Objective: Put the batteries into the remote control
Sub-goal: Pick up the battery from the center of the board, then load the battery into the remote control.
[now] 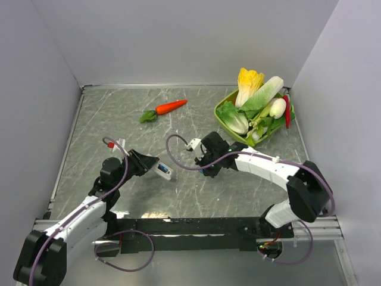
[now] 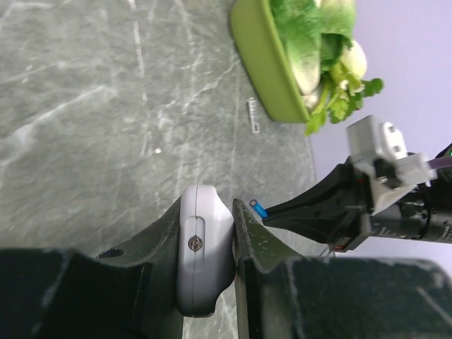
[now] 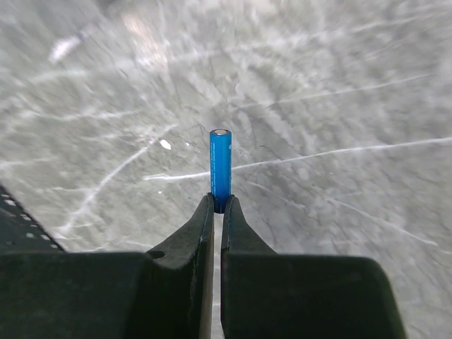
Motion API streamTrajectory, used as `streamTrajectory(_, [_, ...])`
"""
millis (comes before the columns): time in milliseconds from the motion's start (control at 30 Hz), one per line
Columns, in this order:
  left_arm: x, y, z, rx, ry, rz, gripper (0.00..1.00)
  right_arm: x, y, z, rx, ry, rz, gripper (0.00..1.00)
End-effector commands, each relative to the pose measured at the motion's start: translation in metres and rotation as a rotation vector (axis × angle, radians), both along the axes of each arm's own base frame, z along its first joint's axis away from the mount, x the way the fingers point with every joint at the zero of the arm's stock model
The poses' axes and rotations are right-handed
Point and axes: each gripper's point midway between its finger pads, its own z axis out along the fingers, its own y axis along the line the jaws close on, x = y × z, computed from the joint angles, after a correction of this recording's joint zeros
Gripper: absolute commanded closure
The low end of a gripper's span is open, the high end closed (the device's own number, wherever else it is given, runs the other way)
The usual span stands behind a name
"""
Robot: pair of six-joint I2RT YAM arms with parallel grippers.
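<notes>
Closest to the near edge of the grey, white-veined stone-look worktop, left of its middle, the left gripper is clamped on the small flat white-grey plastic remote control. Its dark fingers press the two broad faces, and the rounded end of the remote control, with a small screw, pokes out beyond them. In the top view a speck of blue shows on the remote control; I cannot tell whether that is a cell already seated.

Just beyond, near the middle of the worktop, the right gripper pinches the slim bright-blue cylindrical battery by one end. The rest sticks straight out past the narrow black fingertips, smooth and glossy, with a pale metal cap at the free end. From the left wrist the battery hangs just beside the remote control, apart from it.

The step in hand looks like insertion: one arm presents the remote control, the other brings the battery. The next move probably calls for lining the battery up along the open bay and pressing it in flat. It is held only by its end, so it may pivot.

Farther back lies a matte orange carrot with a green top. At the far right corner stands a lime-green plastic tray of leafy vegetables.
</notes>
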Motion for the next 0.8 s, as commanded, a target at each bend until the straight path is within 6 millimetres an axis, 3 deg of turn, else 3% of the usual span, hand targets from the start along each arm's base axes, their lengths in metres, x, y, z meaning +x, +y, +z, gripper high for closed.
streamTrajectory(0, [0.004, -0.012, 0.046, -0.107, -0.188, -0.061, 0.99, 0.007, 0.009, 0.04, 0.109, -0.074, -0.065, 1.0])
streamTrajectory(300, [0.0, -0.022, 0.056, -0.137, -0.253, -0.133, 0.99, -0.006, 0.03, 0.093, 0.202, -0.11, -0.052, 1.0])
streamTrajectory(567, [-0.003, -0.023, 0.064, -0.16, -0.282, -0.144, 0.99, -0.027, 0.057, 0.115, 0.214, -0.086, -0.001, 1.0])
streamTrajectory(700, [-0.003, -0.025, 0.068, -0.16, -0.28, -0.156, 0.99, -0.026, 0.074, 0.135, 0.236, -0.102, 0.027, 1.0])
streamTrajectory(767, [-0.003, -0.026, 0.069, -0.169, -0.274, -0.156, 0.99, -0.025, 0.076, 0.132, 0.197, -0.094, 0.027, 1.0])
